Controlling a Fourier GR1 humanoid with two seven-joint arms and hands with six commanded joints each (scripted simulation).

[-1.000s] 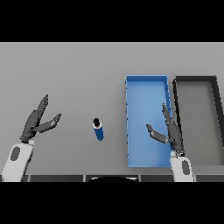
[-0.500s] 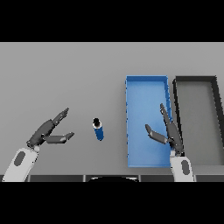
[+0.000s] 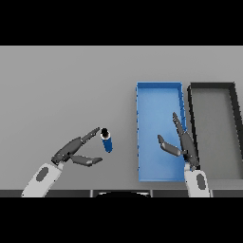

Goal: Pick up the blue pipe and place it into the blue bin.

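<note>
The blue pipe (image 3: 107,140), a short cylinder with a dark open top, stands on the grey table left of the blue bin (image 3: 158,97). My left hand (image 3: 71,151) reaches toward it from the lower left, fingers straight and thumb spread. Its fingertips are almost at the pipe's top but nothing is gripped. My right hand (image 3: 184,142) hovers open over the right side of the blue bin, which holds nothing.
A black bin (image 3: 213,88) sits directly right of the blue one, side by side with it. Bare grey table (image 3: 61,85) stretches to the left and far side of the pipe.
My left hand has swung right and a little lower, from well left of the pipe to just beside it. The right hand has barely moved.
</note>
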